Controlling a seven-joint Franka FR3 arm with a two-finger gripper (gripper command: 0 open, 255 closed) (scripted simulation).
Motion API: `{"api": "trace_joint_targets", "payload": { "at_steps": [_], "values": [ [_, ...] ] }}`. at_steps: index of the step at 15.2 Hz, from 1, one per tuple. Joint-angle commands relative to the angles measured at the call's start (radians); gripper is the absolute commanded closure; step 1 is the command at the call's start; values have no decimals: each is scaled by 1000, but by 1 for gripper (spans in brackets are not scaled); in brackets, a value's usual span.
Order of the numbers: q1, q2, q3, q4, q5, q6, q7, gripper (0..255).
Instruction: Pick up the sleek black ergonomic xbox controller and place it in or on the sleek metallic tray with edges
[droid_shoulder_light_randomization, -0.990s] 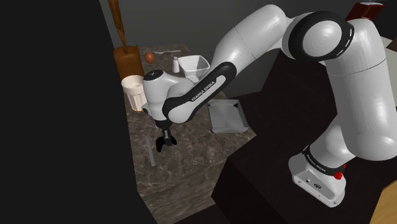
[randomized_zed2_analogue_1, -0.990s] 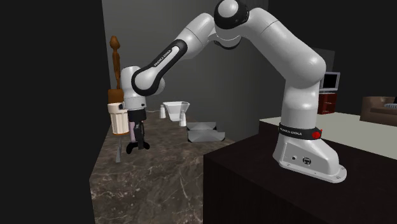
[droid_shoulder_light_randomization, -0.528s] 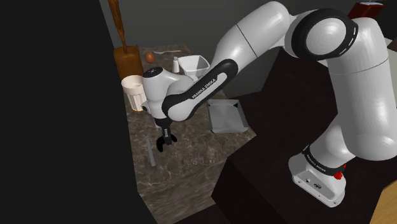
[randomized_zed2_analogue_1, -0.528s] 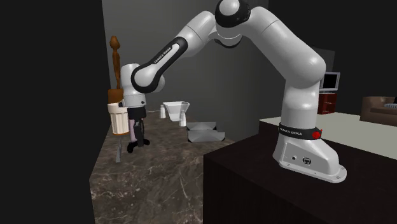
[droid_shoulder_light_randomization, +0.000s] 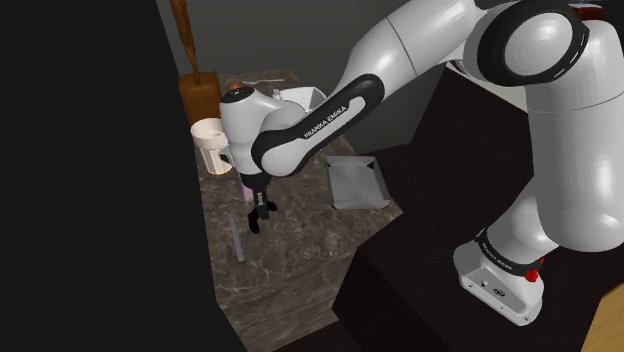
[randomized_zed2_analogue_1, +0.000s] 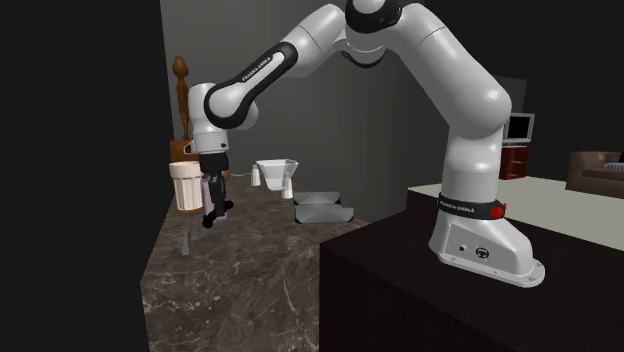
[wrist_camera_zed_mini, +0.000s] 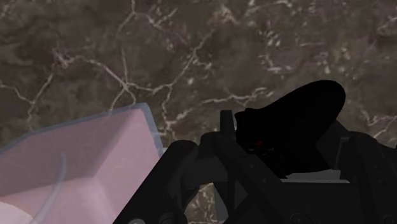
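The dark brown veined countertop (droid_shoulder_light_randomization: 300, 250) is showing pale marble-like streaks and is looking smooth, with a faint sheen. The shallow grey rectangular tray (droid_shoulder_light_randomization: 356, 185) is reading as dull, satin metal. The white arm shells (droid_shoulder_light_randomization: 420, 50) are catching soft highlights and looking glossy. The black rounded controller (wrist_camera_zed_mini: 299, 121) is looking flat and matt. The pale pink box (wrist_camera_zed_mini: 83, 165) is looking translucent and smooth. The tall brown turned post (droid_shoulder_light_randomization: 183, 28) is looking like polished wood.

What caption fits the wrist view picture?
Gripper holds the black controller above the marbled counter, near a pink box.
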Motion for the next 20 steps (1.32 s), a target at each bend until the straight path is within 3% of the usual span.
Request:
{"api": "trace_joint_targets", "payload": {
  "at_steps": [1, 12, 20],
  "values": [
    [-4, -17, 6, 2, 8, -18, -4, 255],
    [-25, -103, 38, 24, 51, -121, -24, 255],
    [-207, -329, 51, -295, 136, -8, -187, 255]
  ]
}}
